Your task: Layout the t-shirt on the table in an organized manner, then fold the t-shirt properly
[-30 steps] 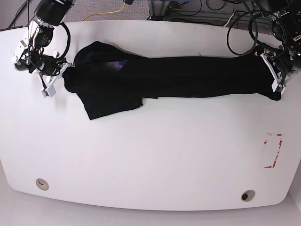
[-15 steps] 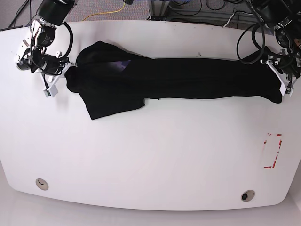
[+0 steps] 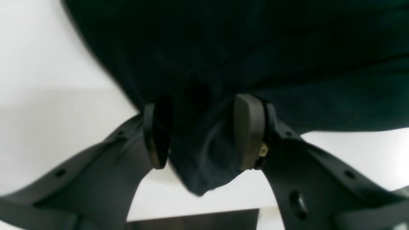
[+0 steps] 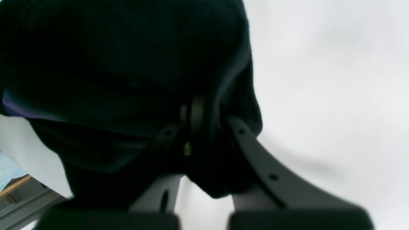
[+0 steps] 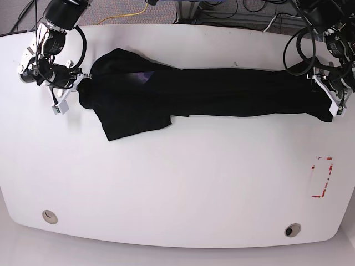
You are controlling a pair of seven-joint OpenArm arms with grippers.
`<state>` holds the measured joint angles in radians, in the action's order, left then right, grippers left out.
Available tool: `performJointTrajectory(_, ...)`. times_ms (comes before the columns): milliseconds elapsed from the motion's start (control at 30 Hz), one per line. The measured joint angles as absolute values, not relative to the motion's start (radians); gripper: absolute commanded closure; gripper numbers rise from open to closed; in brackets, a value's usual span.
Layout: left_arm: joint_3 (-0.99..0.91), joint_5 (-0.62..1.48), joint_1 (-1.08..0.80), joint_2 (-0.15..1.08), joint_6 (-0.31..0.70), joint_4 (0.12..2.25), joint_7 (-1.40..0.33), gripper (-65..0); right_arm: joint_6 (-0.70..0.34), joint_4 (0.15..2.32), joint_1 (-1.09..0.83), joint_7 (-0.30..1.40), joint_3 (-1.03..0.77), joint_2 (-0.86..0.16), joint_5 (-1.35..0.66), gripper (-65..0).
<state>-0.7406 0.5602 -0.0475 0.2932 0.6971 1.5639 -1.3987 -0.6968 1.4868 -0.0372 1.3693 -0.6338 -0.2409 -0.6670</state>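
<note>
The black t-shirt [image 5: 222, 91] lies stretched in a long band across the far part of the white table [image 5: 177, 183], with one flap spread toward the front at the left. A sliver of purple [image 5: 143, 76] peeks out near its left end. My right gripper [image 5: 75, 83] is shut on the shirt's left end, and in the right wrist view [image 4: 196, 111] black cloth wraps around its closed fingers. My left gripper [image 5: 333, 102] is part open at the right end. In the left wrist view [image 3: 203, 127] a bunch of t-shirt [image 3: 204, 159] fills the gap between the two pads [image 3: 249, 131].
A red tape outline [image 5: 321, 177] marks the table at the right front. Two round grommet holes [image 5: 50, 216] [image 5: 292, 230] sit near the front edge. Cables and a frame lie beyond the table's far edge.
My left gripper has moved right and slightly forward. The right gripper has shifted a little; the shirt lies a bit straighter.
</note>
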Motion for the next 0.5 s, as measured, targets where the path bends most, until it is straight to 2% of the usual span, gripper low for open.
performJointTrajectory(233,-0.777,0.63,-0.055,0.356,0.697,1.562,-1.403,-29.3,-0.697,1.487,-0.037,1.37,-0.634,-0.239,-0.666,0.0)
performJointTrajectory(500,-0.777,0.64,-0.053,0.361,0.697,1.56,-1.403,-29.3,-0.697,1.487,-0.037,1.37,-0.634,-0.238,-0.666,0.0)
